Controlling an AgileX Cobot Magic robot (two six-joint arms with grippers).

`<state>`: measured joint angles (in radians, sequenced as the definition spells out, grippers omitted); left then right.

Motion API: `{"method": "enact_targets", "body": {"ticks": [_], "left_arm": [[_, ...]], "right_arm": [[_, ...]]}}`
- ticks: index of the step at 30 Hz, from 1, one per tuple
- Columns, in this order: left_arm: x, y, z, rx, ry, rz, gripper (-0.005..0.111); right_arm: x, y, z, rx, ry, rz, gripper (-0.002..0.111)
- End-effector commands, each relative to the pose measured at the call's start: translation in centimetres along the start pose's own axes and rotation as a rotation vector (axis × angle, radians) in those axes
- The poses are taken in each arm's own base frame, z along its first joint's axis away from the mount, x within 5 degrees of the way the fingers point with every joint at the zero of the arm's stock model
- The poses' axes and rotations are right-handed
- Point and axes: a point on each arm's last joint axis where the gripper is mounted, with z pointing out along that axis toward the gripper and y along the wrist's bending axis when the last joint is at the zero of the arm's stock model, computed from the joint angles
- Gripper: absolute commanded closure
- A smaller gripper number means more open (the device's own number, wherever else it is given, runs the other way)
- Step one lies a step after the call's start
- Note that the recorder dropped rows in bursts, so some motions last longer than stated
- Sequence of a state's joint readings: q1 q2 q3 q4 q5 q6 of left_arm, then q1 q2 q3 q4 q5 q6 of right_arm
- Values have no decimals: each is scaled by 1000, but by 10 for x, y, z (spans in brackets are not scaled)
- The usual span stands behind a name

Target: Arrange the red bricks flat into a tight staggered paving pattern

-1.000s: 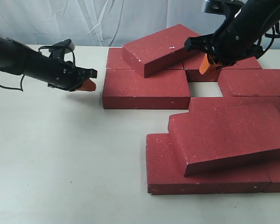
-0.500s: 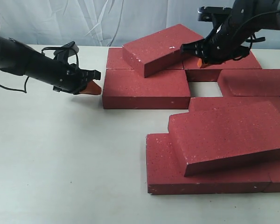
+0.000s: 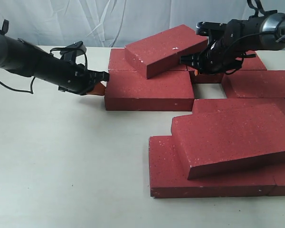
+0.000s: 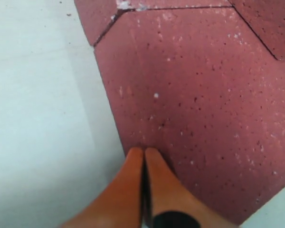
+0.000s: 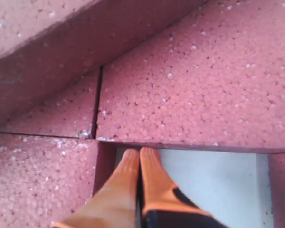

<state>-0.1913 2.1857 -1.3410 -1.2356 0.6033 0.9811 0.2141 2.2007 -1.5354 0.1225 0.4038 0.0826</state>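
Surface: pale table (image 3: 61, 166), white cloth (image 3: 85, 19) hung behind
Layout: red bricks (image 3: 256, 85) cover the table's right half, most flat, two propped on others
Front: near tilted brick (image 3: 232, 140) leans on flat ones, not laid flat yet
Middle: flat brick (image 3: 149, 90) at the group's left edge
Left gripper (image 3: 99, 88): fingers pressed together, holding nothing, tips touching flat brick's short end
Gap (image 3: 209, 91): bare table between flat bricks
Right gripper (image 5: 139, 154): fingers together, empty, tips down in gap at a back brick's edge
Far: far tilted brick (image 3: 164, 50) rests across back row, just beside right gripper
Step, likely: nudging bricks tight; push low and square on the end face, slowly, so the brick slides without turning
Hidden: right fingertips behind the wrist in exterior view; rightmost bricks cut off, count unclear
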Motion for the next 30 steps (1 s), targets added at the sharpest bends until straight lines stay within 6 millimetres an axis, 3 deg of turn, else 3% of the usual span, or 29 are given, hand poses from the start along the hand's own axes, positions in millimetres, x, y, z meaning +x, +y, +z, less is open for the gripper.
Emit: {"method": "enact_targets", "body": {"ticks": [1,10,23,30], "left_arm": [[1,-16,9,25,-13,-20,107],[-7,19,-10,-45,-38,-59,107],[-5,17,-9,-38,-21,-43,107],[-5,18,-9,-55,-26,-35,107]], "right_arm": [[0,-3,6,2,-18,7,109],[-3,-1,10,-27,-57,79,109],[-7,2,10,-51,-103,138,109],[1,5,11,-79,-16,214,109]]}}
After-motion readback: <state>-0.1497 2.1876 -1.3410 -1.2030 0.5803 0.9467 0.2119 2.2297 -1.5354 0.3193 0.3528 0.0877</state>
